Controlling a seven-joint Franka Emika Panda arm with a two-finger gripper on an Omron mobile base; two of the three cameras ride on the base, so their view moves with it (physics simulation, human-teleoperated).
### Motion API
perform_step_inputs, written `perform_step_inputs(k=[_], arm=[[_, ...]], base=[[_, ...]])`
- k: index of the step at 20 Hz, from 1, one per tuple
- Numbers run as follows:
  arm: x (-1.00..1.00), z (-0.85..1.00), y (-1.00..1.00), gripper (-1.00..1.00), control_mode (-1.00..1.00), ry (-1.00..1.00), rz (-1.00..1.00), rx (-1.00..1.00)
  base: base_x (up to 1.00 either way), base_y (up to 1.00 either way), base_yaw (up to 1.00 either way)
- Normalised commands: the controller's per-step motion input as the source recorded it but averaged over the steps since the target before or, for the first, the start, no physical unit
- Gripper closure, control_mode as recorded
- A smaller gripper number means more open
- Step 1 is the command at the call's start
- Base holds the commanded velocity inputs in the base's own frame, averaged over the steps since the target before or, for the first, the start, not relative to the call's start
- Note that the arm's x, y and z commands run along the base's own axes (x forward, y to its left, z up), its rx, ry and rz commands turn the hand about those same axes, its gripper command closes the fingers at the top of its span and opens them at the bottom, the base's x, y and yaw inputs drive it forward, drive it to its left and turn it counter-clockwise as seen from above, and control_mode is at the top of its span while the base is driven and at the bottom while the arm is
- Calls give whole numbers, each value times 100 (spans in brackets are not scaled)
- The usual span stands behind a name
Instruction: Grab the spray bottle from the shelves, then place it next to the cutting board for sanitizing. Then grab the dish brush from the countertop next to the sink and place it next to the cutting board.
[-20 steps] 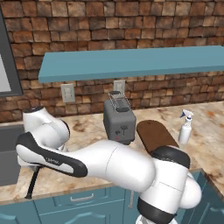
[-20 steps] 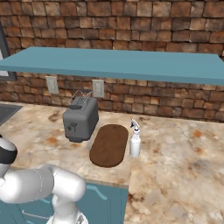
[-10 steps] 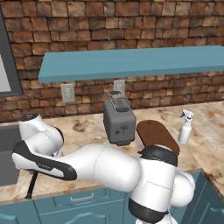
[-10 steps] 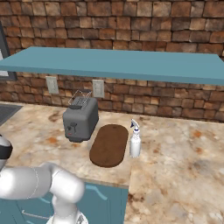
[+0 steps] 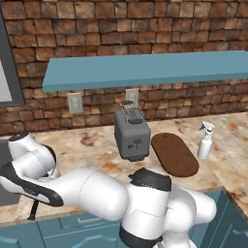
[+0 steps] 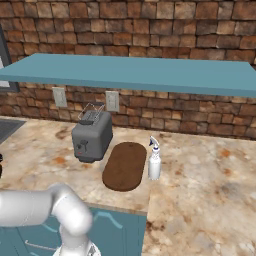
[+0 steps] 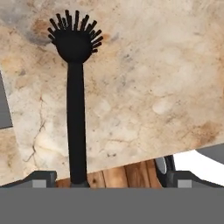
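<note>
The claw (image 7: 107, 177) hung with its jaws wide apart above the dish brush (image 7: 75, 100), gripping nothing; the brush lay flat on the countertop (image 7: 148, 87); farther along, the spray bottle (image 6: 154, 160) stood upright just beside the cutting board (image 6: 124, 165), near the toaster (image 6: 91, 136).

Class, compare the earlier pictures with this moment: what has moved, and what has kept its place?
The arm has swung further left and down over the dish brush, jaws open, nothing gripped. The spray bottle, cutting board and toaster stayed put.
</note>
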Motion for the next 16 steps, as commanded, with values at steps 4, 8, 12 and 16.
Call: perform_step_inputs(k=[4,8,12,16], arm=[[25,-31,17,-100,-100,0,0,0],[8,-44,9,-100,-100,0,0,0],[7,-39,7,-100,-100,0,0,0],[16,-34,14,-100,-100,0,0,0]], base=[[0,0,0],[0,0,0],[0,0,0],[0,0,0]])
